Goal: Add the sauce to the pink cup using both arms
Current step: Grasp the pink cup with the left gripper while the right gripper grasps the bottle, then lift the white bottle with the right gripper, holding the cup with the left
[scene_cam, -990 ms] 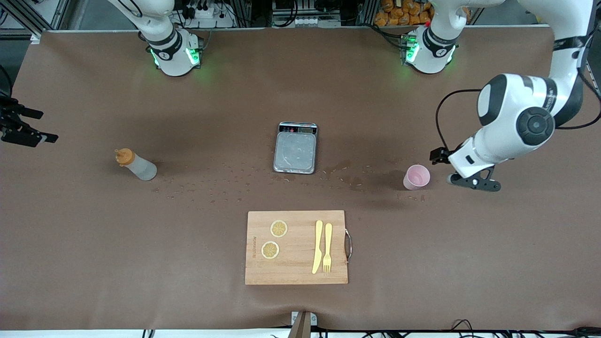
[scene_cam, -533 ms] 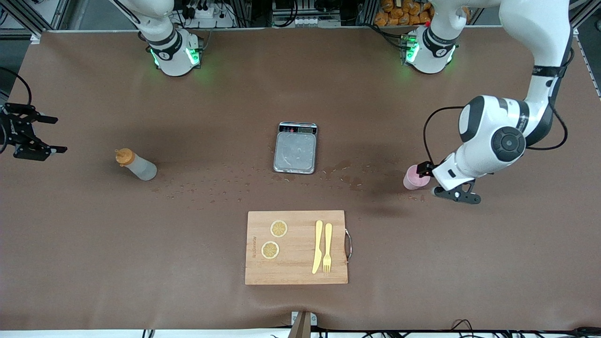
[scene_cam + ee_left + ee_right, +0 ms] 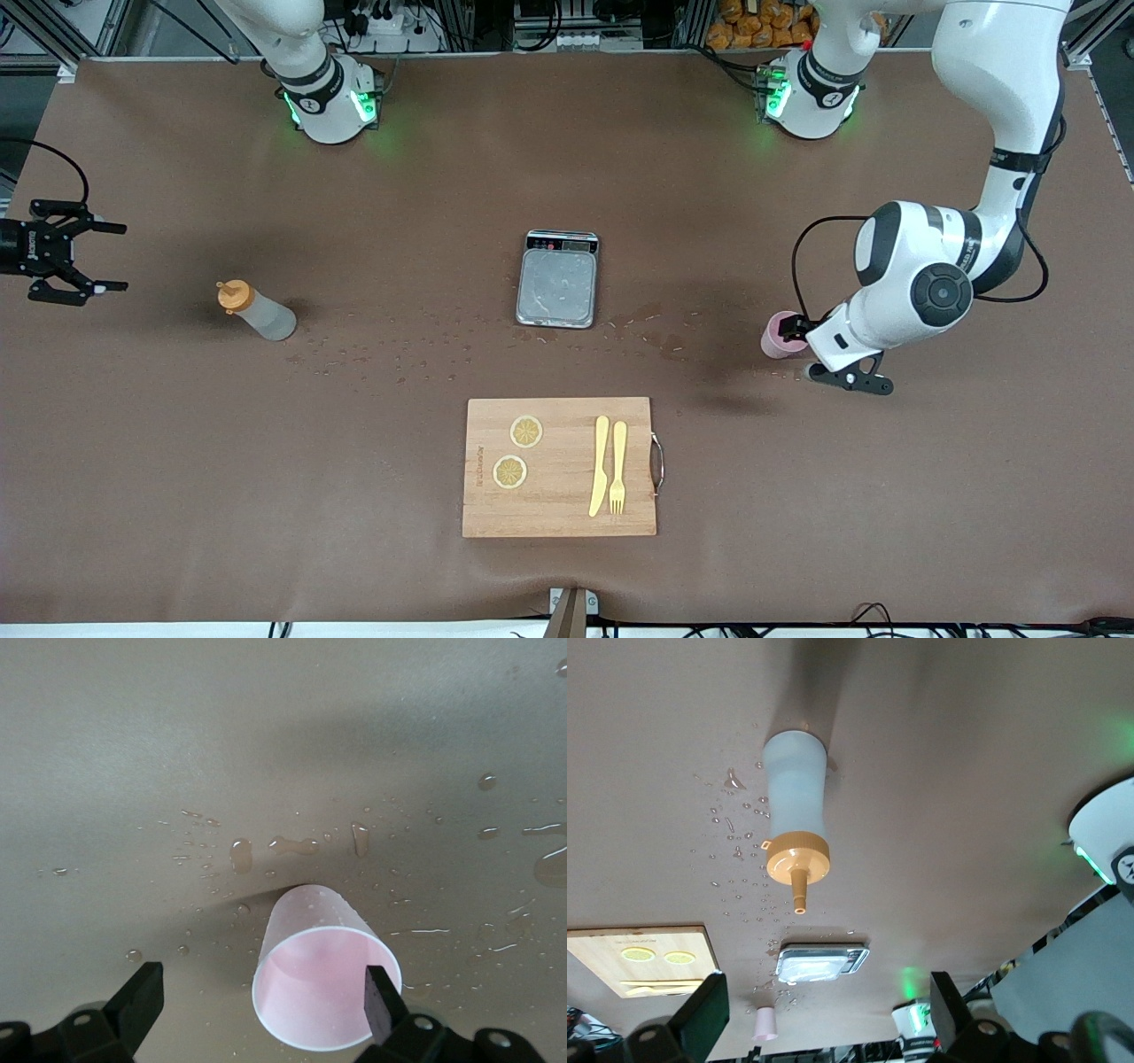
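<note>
The left arm (image 3: pixel 1001 106) reaches down from its base and folds at the wrist, bringing the left gripper (image 3: pixel 819 353) low beside the pink cup (image 3: pixel 780 335), fingers (image 3: pixel 379 999) spread wide with the cup standing between them, apparently not yet touched. The right arm (image 3: pixel 283 35) stretches out toward its own end of the table, where the right gripper (image 3: pixel 93 257) hangs with fingers open, well apart from the pink cup and holding nothing.

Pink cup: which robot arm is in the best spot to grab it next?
The left one. The left gripper is open with the pink cup partly between its fingers. The right gripper, also open, is at the right arm's end of the table, high above the table and still short of the sauce bottle.
</note>
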You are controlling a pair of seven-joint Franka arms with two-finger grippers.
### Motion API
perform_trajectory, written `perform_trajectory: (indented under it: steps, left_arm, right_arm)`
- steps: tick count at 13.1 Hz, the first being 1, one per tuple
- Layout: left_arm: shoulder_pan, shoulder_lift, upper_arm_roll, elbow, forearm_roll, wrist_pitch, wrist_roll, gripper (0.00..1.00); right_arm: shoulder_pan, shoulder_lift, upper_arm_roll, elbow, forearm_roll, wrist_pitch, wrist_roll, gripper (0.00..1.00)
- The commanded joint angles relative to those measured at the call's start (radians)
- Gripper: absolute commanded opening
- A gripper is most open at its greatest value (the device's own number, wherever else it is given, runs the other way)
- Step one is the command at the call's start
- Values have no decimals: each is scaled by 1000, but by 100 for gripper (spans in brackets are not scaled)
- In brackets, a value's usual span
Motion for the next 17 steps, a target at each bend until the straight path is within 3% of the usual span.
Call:
perform_trajectory:
  steps: [1, 4, 5, 6, 13, 17]
  left_arm:
    - [2, 35, 1, 12, -5, -1, 11, 100]
    - [4, 55, 1, 4, -5, -7, 8, 97]
    - [5, 55, 1, -2, -5, -8, 0, 39]
    - [5, 55, 3, -2, -5, -16, 0, 0]
    - [8, 36, 1, 1, -3, -28, 3, 0]
    - [16, 24, 1, 10, -5, -65, 9, 0]
  right_arm:
    - [-70, 67, 18, -8, 75, -25, 11, 100]
    - [-106, 160, 18, -6, 114, -29, -100, 100]
    - [-115, 188, 18, -5, 135, -26, -112, 100]
    - [-127, 217, 18, -5, 164, -19, -123, 100]
    - [-146, 338, 18, -2, 263, 47, -215, 100]
    - [-137, 397, 18, -3, 269, 89, -272, 100]
